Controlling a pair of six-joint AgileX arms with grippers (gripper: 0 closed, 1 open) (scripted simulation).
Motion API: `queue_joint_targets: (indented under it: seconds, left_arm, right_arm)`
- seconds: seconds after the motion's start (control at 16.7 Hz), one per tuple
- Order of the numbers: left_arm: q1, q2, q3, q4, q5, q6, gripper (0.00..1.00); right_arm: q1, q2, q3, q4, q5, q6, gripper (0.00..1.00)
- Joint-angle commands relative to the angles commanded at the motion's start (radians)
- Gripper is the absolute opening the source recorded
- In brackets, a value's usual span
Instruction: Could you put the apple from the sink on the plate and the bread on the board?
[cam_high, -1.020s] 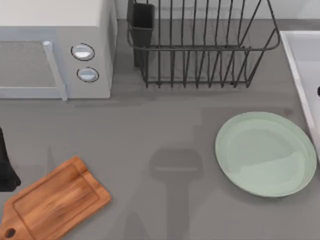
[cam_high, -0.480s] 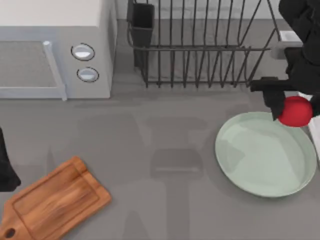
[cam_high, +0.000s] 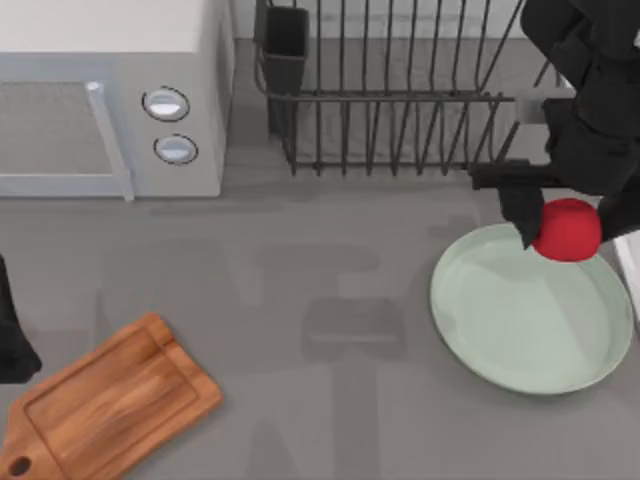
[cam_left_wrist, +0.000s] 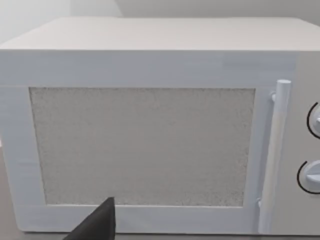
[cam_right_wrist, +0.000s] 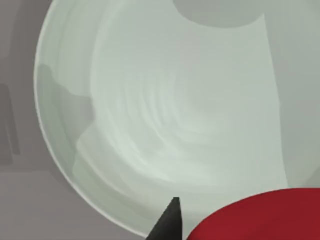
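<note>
Grey countertop carries the wooden board (cam_high: 110, 405) nearest, well apart from the pale green plate (cam_high: 500, 330), with the microwave (cam_high: 110, 95) and dish rack (cam_high: 400, 90) behind. Since half a second ago the right gripper (cam_high: 565, 232), clamped on the round, plain red apple (cam_high: 567, 229), has slid slightly further over the plate's far rim. Left arm sits parked beside the board.

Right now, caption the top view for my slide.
Right gripper carries the apple above the plate; board bare.

board (cam_high: 105, 410) handle cut off at edge, sink (cam_high: 630, 262) mostly hidden behind right arm
</note>
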Motion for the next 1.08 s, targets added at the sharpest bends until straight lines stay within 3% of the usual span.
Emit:
queue_joint_targets:
  seconds: [0.06, 0.84, 1.08]
  left_arm:
    - [0.0, 0.0, 0.0, 0.0, 0.0, 0.0, 1.0]
    - [0.0, 0.0, 0.0, 0.0, 0.0, 0.0, 1.0]
    - [0.0, 0.0, 0.0, 0.0, 0.0, 0.0, 1.0]
  right_arm:
    - [0.0, 0.0, 0.0, 0.0, 0.0, 0.0, 0.0]
    - [0.0, 0.0, 0.0, 0.0, 0.0, 0.0, 0.98]
    - [0.0, 0.0, 0.0, 0.0, 0.0, 0.0, 1.0]
